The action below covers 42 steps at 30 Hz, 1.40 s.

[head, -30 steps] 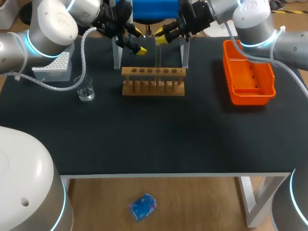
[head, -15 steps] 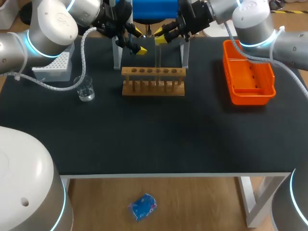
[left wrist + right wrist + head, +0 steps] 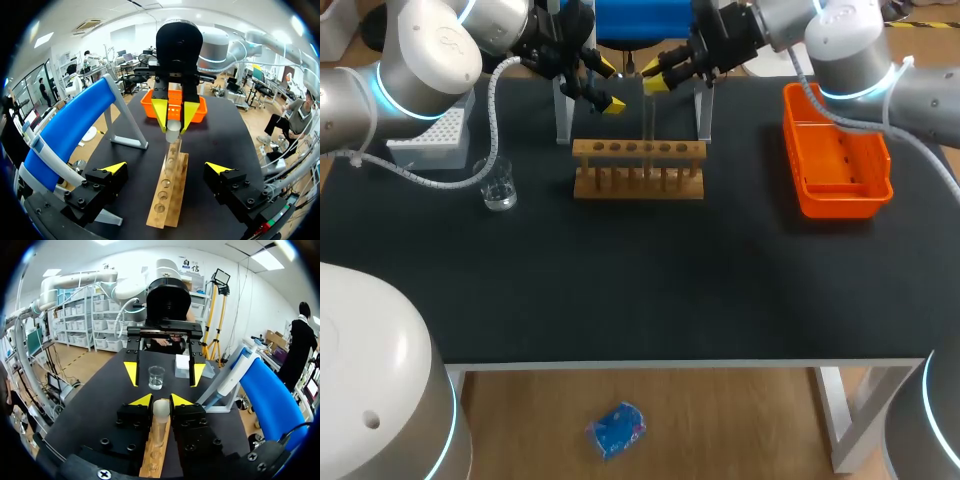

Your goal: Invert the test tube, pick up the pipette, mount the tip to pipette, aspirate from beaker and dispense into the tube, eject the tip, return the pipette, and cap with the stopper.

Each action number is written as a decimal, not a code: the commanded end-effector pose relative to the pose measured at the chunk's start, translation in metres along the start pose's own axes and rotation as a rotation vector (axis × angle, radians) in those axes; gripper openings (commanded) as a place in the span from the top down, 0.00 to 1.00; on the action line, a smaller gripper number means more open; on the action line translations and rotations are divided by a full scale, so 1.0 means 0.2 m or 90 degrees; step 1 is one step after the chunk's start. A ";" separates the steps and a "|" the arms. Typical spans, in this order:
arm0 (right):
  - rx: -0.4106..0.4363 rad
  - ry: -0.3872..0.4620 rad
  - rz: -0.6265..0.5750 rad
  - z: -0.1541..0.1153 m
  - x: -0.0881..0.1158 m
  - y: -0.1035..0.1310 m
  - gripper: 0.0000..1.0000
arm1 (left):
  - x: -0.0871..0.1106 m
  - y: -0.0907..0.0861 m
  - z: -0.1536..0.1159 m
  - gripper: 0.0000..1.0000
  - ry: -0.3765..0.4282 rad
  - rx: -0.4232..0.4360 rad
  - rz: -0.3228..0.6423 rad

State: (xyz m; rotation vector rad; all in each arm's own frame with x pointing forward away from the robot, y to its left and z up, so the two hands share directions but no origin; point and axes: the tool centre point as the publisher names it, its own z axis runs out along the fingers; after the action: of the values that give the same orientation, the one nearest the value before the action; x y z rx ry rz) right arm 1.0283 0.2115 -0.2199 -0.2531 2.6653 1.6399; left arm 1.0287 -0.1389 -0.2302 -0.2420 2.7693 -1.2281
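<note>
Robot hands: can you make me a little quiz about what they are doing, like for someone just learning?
1. Pick one: what does the right hand grip? A) a spoon B) the test tube C) a ball
2. True or false: the left hand is open, with nothing gripped between its fingers.
3. Short answer: what colour is the bin on the table's right side?

Key: 1 B. 2 true. 3 orange.
</note>
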 end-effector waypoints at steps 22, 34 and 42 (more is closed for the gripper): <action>0.000 0.004 0.010 0.01 0.02 -0.04 1.00 | -0.01 0.00 0.00 0.00 0.001 0.001 0.000; 0.005 0.004 0.010 0.01 0.01 -0.04 1.00 | -0.01 0.00 0.00 0.00 0.001 0.001 0.000; 0.010 0.007 0.018 0.02 0.02 -0.06 1.00 | -0.01 0.00 0.00 0.00 0.001 0.001 0.000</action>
State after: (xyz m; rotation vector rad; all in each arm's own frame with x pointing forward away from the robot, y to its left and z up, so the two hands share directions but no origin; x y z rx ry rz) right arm 1.0248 0.2083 -0.2320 -0.2251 2.6948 1.6311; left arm 1.0287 -0.1389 -0.2302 -0.2420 2.7693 -1.2281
